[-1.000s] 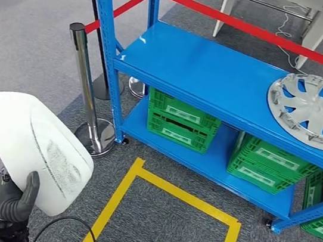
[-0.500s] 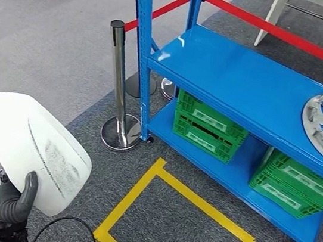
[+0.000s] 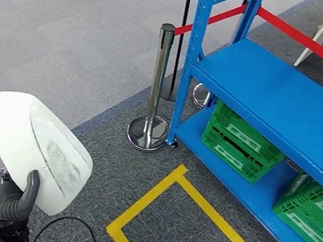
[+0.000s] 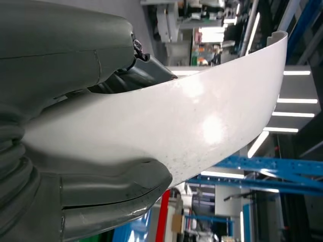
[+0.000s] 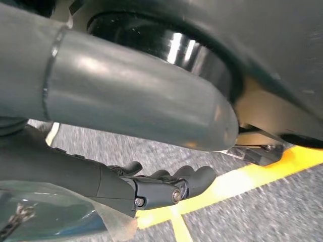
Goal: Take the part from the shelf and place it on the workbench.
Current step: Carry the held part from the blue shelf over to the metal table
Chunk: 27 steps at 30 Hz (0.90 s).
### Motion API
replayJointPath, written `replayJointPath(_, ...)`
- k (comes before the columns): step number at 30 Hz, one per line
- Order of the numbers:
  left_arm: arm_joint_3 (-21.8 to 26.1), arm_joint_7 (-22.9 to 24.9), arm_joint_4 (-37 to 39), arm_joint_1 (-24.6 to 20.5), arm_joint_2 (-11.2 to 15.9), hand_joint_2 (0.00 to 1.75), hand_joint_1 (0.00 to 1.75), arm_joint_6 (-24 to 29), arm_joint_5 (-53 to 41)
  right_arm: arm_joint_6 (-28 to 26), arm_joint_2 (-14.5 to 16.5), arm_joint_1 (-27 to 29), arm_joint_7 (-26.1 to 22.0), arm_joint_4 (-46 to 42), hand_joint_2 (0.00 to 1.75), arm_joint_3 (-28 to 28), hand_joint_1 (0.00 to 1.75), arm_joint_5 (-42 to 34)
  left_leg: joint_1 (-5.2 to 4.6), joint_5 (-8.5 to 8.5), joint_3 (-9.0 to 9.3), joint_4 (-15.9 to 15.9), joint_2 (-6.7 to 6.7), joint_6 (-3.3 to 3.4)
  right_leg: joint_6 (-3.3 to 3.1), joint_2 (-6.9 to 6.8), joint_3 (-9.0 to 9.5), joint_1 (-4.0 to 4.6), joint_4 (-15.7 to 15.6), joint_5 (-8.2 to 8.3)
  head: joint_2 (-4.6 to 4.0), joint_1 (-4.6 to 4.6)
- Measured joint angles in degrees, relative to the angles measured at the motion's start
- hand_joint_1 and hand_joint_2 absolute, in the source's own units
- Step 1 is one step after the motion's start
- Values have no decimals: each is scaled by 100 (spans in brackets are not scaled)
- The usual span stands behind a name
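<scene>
The part is a white, curved shell (image 3: 33, 145) with a dull scuffed patch on its face. My left hand (image 3: 12, 199) grips its lower edge at the bottom left of the head view and holds it up over the grey carpet. In the left wrist view the part (image 4: 198, 121) runs across the picture, with my grey thumb (image 4: 99, 194) pressed against it. My right hand (image 5: 152, 186) hangs low over the floor beside a yellow tape line (image 5: 244, 179), holding nothing, its dark fingers stretched out and apart from the thumb.
A blue shelf (image 3: 280, 101) stands at the right with green crates (image 3: 238, 144) on its lower level. A chrome post (image 3: 159, 78) with a red belt (image 3: 307, 42) stands at its corner. A yellow tape square (image 3: 178, 180) marks the carpet. A black cable (image 3: 68, 222) loops near my left hand.
The whole picture has shifted: the camera has turned left, so the shelf slid right and the silver wheel cover left the frame. My left hand keeps the white part in the same hold.
</scene>
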Motion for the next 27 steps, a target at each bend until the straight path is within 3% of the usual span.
replayJointPath(2, -1, 1, 0, -6, 0, 175, 175, 0, 1, 0, 0, -4, -1, 2, 0, 15, 0, 2, -6, -6, -29, 46, -147, -33, -24, 256, 293, -20, -704, 280, 0, -3)
replayJointPath(3, -3, 2, 0, -9, 0, 175, 175, 0, 1, 0, 0, -5, -2, 3, 0, 21, 0, 2, -1, -3, -54, 62, -211, -62, -31, 347, 380, -24, -878, 310, 0, -4)
replayJointPath(4, -4, 3, 0, -10, 1, 175, 175, 0, 0, 0, 0, -6, 0, 4, 0, 25, 0, 2, 7, 9, -79, 65, -276, -98, -40, 377, 415, -18, -926, 284, 0, -7)
replayJointPath(6, -5, 3, 0, -2, 2, 175, 175, 1, -1, -1, 2, -10, 1, 4, 0, 29, 0, 3, 33, 31, -114, 63, -364, -167, -88, 253, 464, -12, -959, 309, 0, -8)
replayJointPath(8, -5, 3, 0, -2, 4, 175, 175, 3, -1, -1, 5, -10, -3, 4, 0, 32, 0, 5, 18, -105, -216, 274, -136, -223, -150, 101, 485, -24, -996, 337, 0, -36)
replayJointPath(10, -5, 2, 1, -14, 5, 175, 175, 4, 0, 1, 8, -5, -7, 4, 0, 33, 0, 9, 12, -453, -510, 926, 221, -268, -189, -74, 502, -14, -1006, 328, 0, -65)
replayJointPath(12, -5, 2, 7, -12, 8, 175, 175, 6, 1, 0, 7, 3, -3, 4, 0, 34, 0, 11, 40, -699, -816, 1588, 344, -301, -208, -259, 513, 1, -1002, 305, 0, -67)
replayJointPath(13, -4, 2, 13, -8, 9, 175, 175, 9, 1, -1, 7, 3, -1, 4, 0, 34, 0, 13, 53, -673, -853, 1671, 364, -309, -208, -346, 522, 5, -1001, 293, 0, -66)
replayJointPath(14, -3, 2, 18, -5, 11, 175, 175, 11, 1, -1, 7, 1, 1, 4, 0, 34, 0, 14, 62, -539, -774, 1522, 389, -309, -205, -426, 539, 7, -1000, 278, 0, -67)
replayJointPath(15, -2, 2, 22, -4, 14, 175, 175, 14, 1, 1, 8, -5, 0, 4, 0, 35, 0, 16, 67, -333, -595, 1177, 451, -301, -196, -501, 566, 7, -1000, 258, 0, -67)
replayJointPath(17, -2, 3, 25, -12, 15, 175, 175, 16, -4, 3, 9, -12, -2, 4, 0, 36, 0, 19, 27, -57, -205, 425, 701, -268, -148, -631, 610, 29, -995, 202, 0, -70)
replayJointPath(19, -3, 4, 27, -18, 15, 175, 175, 25, -13, 8, 9, -19, -3, 4, 0, 36, 0, 20, -23, -36, -65, 121, 833, -217, -82, -751, 624, 59, -998, 158, 0, -72)
replayJointPath(21, 0, 4, 28, -11, 17, 175, 175, 43, -26, 20, 12, -37, -2, 3, 0, 37, 0, 21, -33, -33, -79, 96, 715, -157, -27, -872, 675, 61, -1019, 135, 0, -73)
replayJointPath(22, 2, 3, 28, -6, 16, 175, 175, 54, -32, 27, 14, -49, -3, 2, 0, 38, 0, 21, -23, -22, -75, 75, 646, -123, 0, -802, 687, 48, -998, 93, 0, -67)
replayJointPath(24, -1, 1, 29, -16, 11, 175, 175, 66, -40, 33, 17, -60, -8, 0, 0, 40, 0, 19, 7, 9, -65, 33, 517, -57, 37, -463, 527, 21, -638, -143, 0, -42)
replayJointPath(25, -3, 0, 30, -22, 7, 175, 175, 70, -43, 34, 17, -58, -9, 0, 0, 42, 0, 17, 17, 17, -66, 26, 453, -32, 46, -257, 338, 11, -269, -330, 0, -25)
replayJointPath(27, -5, 0, 35, -28, 1, 175, 175, 72, -51, 35, 17, -40, -7, 0, 0, 43, 0, 15, 15, 17, -70, 28, 302, -9, 55, -113, -84, 12, 510, -599, 0, -15)
